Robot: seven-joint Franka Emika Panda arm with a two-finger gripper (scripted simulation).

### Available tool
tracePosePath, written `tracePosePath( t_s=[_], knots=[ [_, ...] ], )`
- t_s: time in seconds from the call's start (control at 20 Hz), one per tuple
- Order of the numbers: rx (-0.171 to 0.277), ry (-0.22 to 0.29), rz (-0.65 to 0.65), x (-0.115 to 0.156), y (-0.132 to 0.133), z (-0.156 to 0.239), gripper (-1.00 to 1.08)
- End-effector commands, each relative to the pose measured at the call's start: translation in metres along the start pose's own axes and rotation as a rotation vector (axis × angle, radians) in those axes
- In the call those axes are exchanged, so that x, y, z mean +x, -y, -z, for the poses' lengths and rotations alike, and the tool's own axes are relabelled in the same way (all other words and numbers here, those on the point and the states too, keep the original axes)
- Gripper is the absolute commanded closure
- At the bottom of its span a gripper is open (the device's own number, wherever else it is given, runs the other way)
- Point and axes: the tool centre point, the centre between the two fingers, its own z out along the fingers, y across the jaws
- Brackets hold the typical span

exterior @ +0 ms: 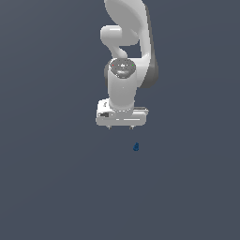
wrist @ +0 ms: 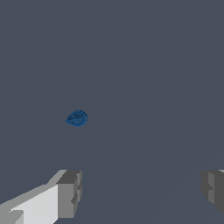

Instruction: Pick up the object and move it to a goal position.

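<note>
Gripper (exterior: 121,127) spread wide, empty; object (exterior: 136,147) lies below, toward the exterior view's right

From the exterior view I've got the arm (exterior: 125,42) reaching down the middle of the scene, with the hand (exterior: 121,127) at its lower end, fingers pointing down and spread well apart. The object (exterior: 136,147) sits below the hand and a touch toward the exterior view's right, roughly under the finger on that side, clear of both fingers. On the wrist view, the object (wrist: 77,118) lies out ahead of the fingertips (wrist: 70,192), off the gap between them and closer to one finger, touching neither. It stands alone on the surface (exterior: 56,187).
</note>
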Motion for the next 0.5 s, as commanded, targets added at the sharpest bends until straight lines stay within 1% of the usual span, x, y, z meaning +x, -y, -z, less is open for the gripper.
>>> tracePosePath(
  t_s=[0.0, 0.15, 0.45],
  knots=[
    [0.0, 0.0, 0.0, 0.0, 0.0, 0.0, -0.92],
    [-0.003, 0.004, 0.009, 0.0, 0.003, -0.001, -0.92],
    [-0.016, 0.024, 0.054, -0.003, 0.017, -0.007, -0.92]
  ],
)
